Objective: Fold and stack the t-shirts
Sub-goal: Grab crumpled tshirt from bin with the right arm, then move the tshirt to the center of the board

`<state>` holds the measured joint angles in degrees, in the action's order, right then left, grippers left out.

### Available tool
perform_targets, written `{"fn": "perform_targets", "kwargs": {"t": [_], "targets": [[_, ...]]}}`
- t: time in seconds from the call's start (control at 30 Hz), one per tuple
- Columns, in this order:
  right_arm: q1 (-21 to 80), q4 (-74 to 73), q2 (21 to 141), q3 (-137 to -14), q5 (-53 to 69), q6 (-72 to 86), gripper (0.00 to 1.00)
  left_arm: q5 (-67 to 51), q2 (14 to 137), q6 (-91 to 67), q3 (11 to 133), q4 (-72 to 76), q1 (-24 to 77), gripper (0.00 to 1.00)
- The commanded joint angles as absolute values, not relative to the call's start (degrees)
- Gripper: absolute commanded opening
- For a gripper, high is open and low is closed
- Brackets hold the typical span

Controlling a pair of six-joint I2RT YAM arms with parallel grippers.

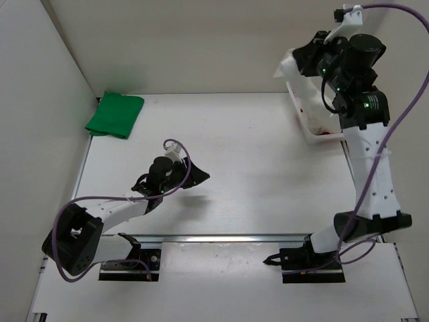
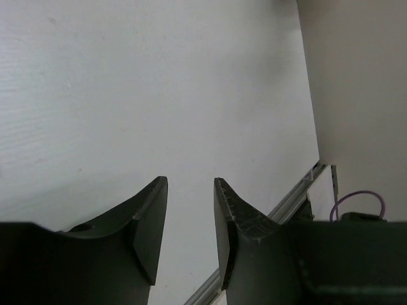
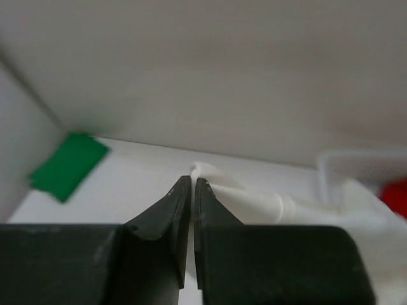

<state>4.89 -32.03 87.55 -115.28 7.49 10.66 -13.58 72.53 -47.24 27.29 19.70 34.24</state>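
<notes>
A folded green t-shirt lies at the table's far left corner, and shows blurred in the right wrist view. My right gripper is raised above the far right side. It is shut on a fold of the white t-shirt, which trails back toward the basket. A bit of the white cloth bunches beside the gripper. The red t-shirt lies in the basket, mostly hidden. My left gripper hovers low over the bare tabletop near the middle, open and holding nothing.
The white mesh basket stands at the table's right edge under the right arm. White walls enclose the table on the left and at the back. A metal rail runs along the near edge, in front of the arm bases.
</notes>
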Motion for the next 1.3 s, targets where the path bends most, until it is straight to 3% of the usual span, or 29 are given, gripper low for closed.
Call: {"fn": "perform_targets", "kwargs": {"t": [0.0, 0.1, 0.2, 0.33, 0.47, 0.63, 0.67, 0.77, 0.83, 0.9, 1.0, 1.07, 1.13, 1.2, 1.23, 1.27], "targets": [[13.6, -29.4, 84.4, -121.2, 13.6, 11.1, 0.00, -15.1, 68.7, -48.3, 25.1, 17.7, 30.0, 0.46], [18.5, -30.3, 84.6, -128.0, 17.6, 11.2, 0.01, -16.6, 65.5, -49.1, 23.3, 16.8, 25.1, 0.47], [15.4, -26.0, 83.9, -128.3, 30.2, 17.8, 0.00, -17.3, 61.6, -49.1, 21.5, 14.9, 20.0, 0.47], [6.4, -11.6, 80.5, -116.9, 47.8, 30.0, 0.00, -17.8, 56.7, -48.6, 19.7, 12.7, 15.1, 0.48], [0.3, 3.7, 76.3, -98.8, 56.6, 40.6, 0.00, -16.8, 54.8, -46.9, 19.8, 10.6, 13.5, 0.50], [-10.8, 10.8, 69.7, -74.0, 58.3, 38.9, 0.00, -14.6, 56.9, -47.0, 19.2, 12.0, 17.7, 0.52], [-17.4, 12.9, 68.0, -59.8, 57.2, 38.7, 0.00, -13.5, 58.8, -46.9, 18.8, 13.3, 19.2, 0.54], [-19.7, 8.4, 70.4, -55.9, 51.2, 33.7, 0.00, -14.0, 59.3, -47.7, 18.5, 14.4, 19.2, 0.53], [-19.1, -2.3, 76.3, -59.3, 45.9, 28.7, 0.00, -13.6, 59.2, -47.3, 18.7, 13.5, 19.9, 0.52], [-16.0, -9.6, 79.2, -64.1, 35.5, 24.6, 0.07, -12.7, 58.5, -46.8, 18.4, 12.9, 20.4, 0.53], [-7.1, -16.8, 77.3, -69.4, 17.3, 19.3, 0.51, -12.2, 58.0, -46.8, 17.0, 13.3, 21.2, 0.53], [0.8, -19.3, 75.5, -69.3, 11.8, 17.5, 0.55, -12.6, 58.8, -46.9, 16.5, 13.9, 21.3, 0.54], [9.2, -19.4, 73.0, -66.7, 5.8, 17.7, 0.48, -13.1, 59.8, -46.6, 16.6, 13.8, 21.0, 0.54], [21.6, -16.4, 72.0, -60.6, 2.5, 19.8, 0.30, -13.3, 60.1, -46.8, 16.4, 13.8, 20.3, 0.54], [24.1, -14.0, 72.3, -57.9, 1.9, 21.8, 0.16, -13.4, 60.0, -46.9, 16.3, 13.8, 20.0, 0.53], [29.2, -11.4, 73.5, -57.0, 2.0, 22.3, 0.10, -14.2, 59.9, -47.3, 15.9, 14.3, 19.4, 0.54]]}}
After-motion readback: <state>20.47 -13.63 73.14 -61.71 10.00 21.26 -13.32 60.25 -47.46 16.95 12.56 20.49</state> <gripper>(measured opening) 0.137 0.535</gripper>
